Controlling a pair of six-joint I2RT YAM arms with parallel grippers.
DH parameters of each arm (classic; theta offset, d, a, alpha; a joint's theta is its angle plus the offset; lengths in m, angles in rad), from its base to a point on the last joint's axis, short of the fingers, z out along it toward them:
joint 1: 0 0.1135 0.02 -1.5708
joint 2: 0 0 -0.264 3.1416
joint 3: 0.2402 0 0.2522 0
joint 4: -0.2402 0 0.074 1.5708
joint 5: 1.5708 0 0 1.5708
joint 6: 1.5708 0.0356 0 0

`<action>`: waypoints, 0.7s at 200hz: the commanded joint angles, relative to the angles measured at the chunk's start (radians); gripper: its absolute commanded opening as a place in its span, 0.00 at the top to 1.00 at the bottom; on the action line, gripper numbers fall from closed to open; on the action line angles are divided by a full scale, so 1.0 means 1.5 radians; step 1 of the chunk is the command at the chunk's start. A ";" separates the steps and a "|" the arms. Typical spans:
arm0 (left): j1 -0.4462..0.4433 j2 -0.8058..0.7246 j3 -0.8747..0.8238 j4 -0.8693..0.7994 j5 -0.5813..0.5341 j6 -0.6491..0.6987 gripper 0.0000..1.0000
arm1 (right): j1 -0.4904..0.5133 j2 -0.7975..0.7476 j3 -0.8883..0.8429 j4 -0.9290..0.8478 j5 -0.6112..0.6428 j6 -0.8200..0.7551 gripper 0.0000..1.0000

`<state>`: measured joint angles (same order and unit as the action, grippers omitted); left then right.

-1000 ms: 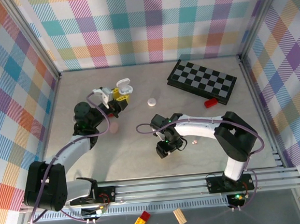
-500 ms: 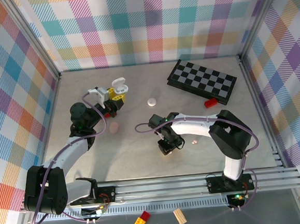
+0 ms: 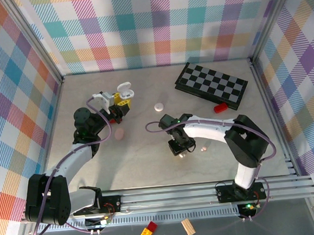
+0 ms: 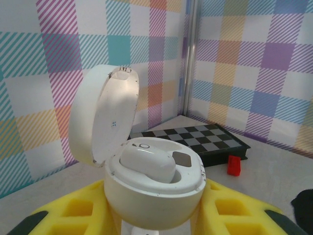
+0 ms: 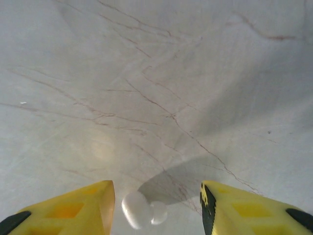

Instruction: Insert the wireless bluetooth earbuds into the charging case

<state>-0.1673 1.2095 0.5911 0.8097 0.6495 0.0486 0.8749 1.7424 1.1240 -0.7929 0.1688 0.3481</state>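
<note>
– earbuds (image 4: 146, 164) question: how many are actually in the charging case (image 4: 154, 183) right now, and what's left to do?

– one, far as i can see. the left jaws are clamped on the body of the case and hold it upright with the lid (image 4: 105, 117) flipped open. a white bud sits in the pocket on the lid side. the pocket next to it looks empty, just a dark contact patch showing.

– so where's the second one?

– the loose bud (image 5: 142, 209) is lying on the counter (image 3: 144, 167), well apart from the case, off to the case's right and closer to the arm bases. the right jaws are down over it and open, one finger on each side with bare counter showing in between, so nothing's gripped yet imo.

– anything else lying around?

– a tiny pale pink speck (image 3: 204, 148) even further right of the case. could be another bud, but it's too small to call.

– verdict?

– about halfway for this case, i'd guess. one bud is seated, and the other has yet to be pinched, carried over to the case and dropped into the free pocket.
</note>
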 commanded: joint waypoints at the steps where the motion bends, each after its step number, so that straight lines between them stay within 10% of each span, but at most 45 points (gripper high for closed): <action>1: 0.016 0.000 -0.007 0.007 -0.025 0.002 0.66 | 0.033 -0.029 0.009 -0.020 0.058 -0.030 0.50; 140: 0.057 -0.005 -0.014 0.061 -0.015 -0.055 0.66 | 0.165 0.092 0.054 -0.131 0.214 0.052 0.68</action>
<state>-0.0898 1.2144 0.5789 0.8452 0.6117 -0.0154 1.1179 1.8679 1.1858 -0.9565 0.4458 0.4114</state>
